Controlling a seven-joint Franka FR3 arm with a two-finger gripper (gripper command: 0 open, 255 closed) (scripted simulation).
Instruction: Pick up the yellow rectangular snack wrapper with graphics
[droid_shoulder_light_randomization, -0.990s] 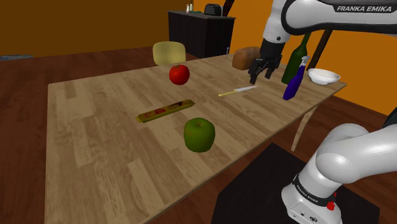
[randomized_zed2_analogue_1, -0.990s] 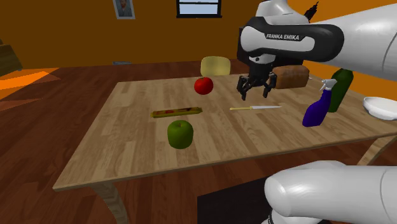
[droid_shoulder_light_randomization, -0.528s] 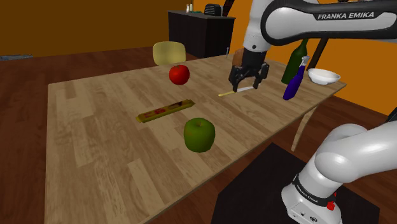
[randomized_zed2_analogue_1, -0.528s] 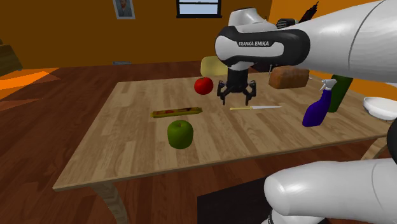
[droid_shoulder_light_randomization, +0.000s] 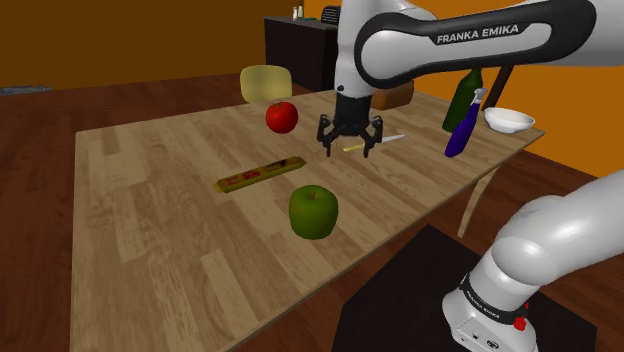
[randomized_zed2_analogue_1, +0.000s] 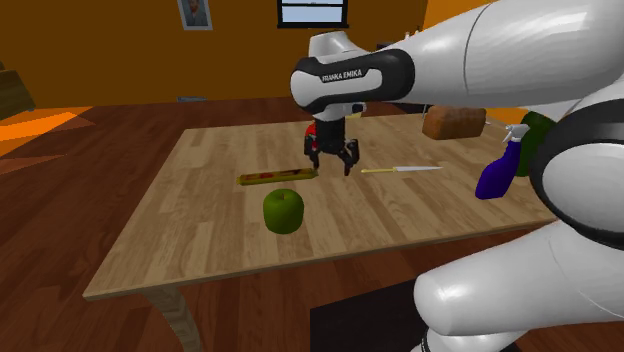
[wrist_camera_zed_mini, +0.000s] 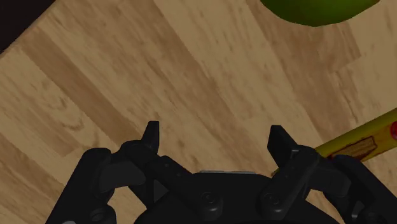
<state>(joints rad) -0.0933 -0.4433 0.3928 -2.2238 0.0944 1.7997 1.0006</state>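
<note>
Pale wood, shiny shells

The table (droid_shoulder_light_randomization: 150, 230) is light, grained wood with a soft sheen — the floor (droid_shoulder_light_randomization: 35, 200) is darker, polished boards. The green apple (droid_shoulder_light_randomization: 313, 211) is smooth and glossy, the arm (droid_shoulder_light_randomization: 440, 40) gleaming white, its gripper (droid_shoulder_light_randomization: 348, 153) matt black; the wrapper (droid_shoulder_light_randomization: 260, 175) looks flat and printed.

Bare tabletop (droid_shoulder_light_randomization: 150, 220) lies open between gripper (droid_shoulder_light_randomization: 349, 148) and yellow wrapper (droid_shoulder_light_randomization: 260, 175); obstacles: green apple (droid_shoulder_light_randomization: 313, 211) near the wrapper's camera-side edge, red apple (droid_shoulder_light_randomization: 282, 117) beyond it, knife (droid_shoulder_light_randomization: 392, 138) just beside the gripper.
</note>
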